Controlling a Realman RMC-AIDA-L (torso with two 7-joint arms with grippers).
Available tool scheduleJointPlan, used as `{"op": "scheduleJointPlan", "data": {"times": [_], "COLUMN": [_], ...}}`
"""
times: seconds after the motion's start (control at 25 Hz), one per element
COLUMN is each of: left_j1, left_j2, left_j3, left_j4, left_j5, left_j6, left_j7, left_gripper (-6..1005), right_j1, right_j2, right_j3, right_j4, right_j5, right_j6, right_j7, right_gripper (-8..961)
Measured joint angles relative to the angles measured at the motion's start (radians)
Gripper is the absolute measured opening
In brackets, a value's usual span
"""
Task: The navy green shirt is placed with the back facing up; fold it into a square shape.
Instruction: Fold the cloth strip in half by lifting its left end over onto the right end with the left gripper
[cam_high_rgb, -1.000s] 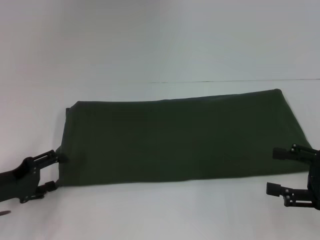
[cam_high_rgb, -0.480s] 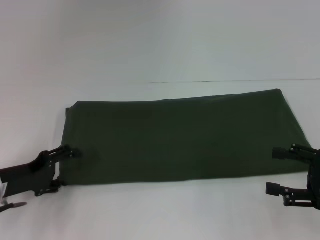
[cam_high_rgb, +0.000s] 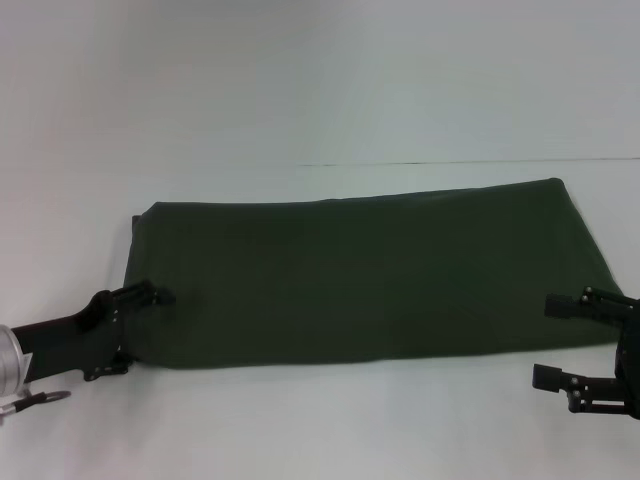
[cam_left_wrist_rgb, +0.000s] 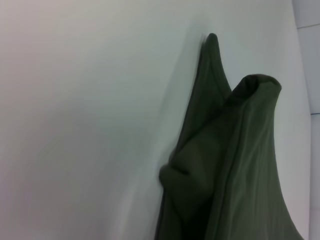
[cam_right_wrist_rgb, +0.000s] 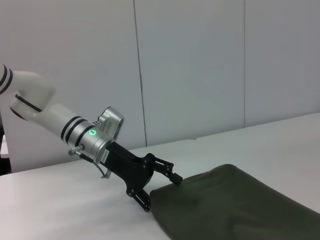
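Observation:
The navy green shirt lies flat on the white table as a long folded band, plain side up. My left gripper is open at the shirt's near left corner, with one finger over the cloth and the other at the near edge. The right wrist view shows this gripper straddling that corner of the shirt. The left wrist view shows bunched folds of the shirt close up. My right gripper is open at the shirt's near right corner.
The white table runs all round the shirt, with a pale wall behind its far edge. The left arm's silver wrist is at the left border.
My left gripper has moved rightwards, so its upper finger now lies over the shirt's near left corner. The right gripper has not moved, and that corner of the shirt has been pushed in a little to the right.

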Motion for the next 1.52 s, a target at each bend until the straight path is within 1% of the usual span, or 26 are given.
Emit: {"op": "scheduleJointPlan", "data": {"times": [0.6, 0.84, 1.04, 1.24, 1.52], "left_j1": [-0.018, -0.018, -0.018, -0.019, -0.023], "left_j2": [-0.003, -0.006, -0.007, -0.009, -0.011], "left_j3": [0.003, 0.004, 0.005, 0.005, 0.005], "left_j4": [-0.007, -0.007, -0.007, -0.007, -0.007], "left_j5": [-0.003, -0.003, -0.003, -0.003, -0.003], "left_j6": [-0.029, -0.032, -0.034, -0.044, -0.04], "left_j7": [0.001, 0.006, 0.009, 0.012, 0.053], "left_gripper": [882, 671, 423, 338, 292], "right_j1": [0.001, 0.001, 0.001, 0.001, 0.001], "right_j2": [-0.002, -0.002, -0.002, -0.002, -0.002], "right_j3": [0.003, 0.003, 0.003, 0.003, 0.002], "right_j4": [0.001, 0.001, 0.001, 0.001, 0.001], "right_j5": [0.003, 0.003, 0.003, 0.002, 0.0], "right_j6": [-0.001, 0.0, 0.0, 0.0, 0.0], "right_j7": [0.0, 0.001, 0.001, 0.001, 0.001], "right_gripper": [916, 916, 916, 916, 916]}}
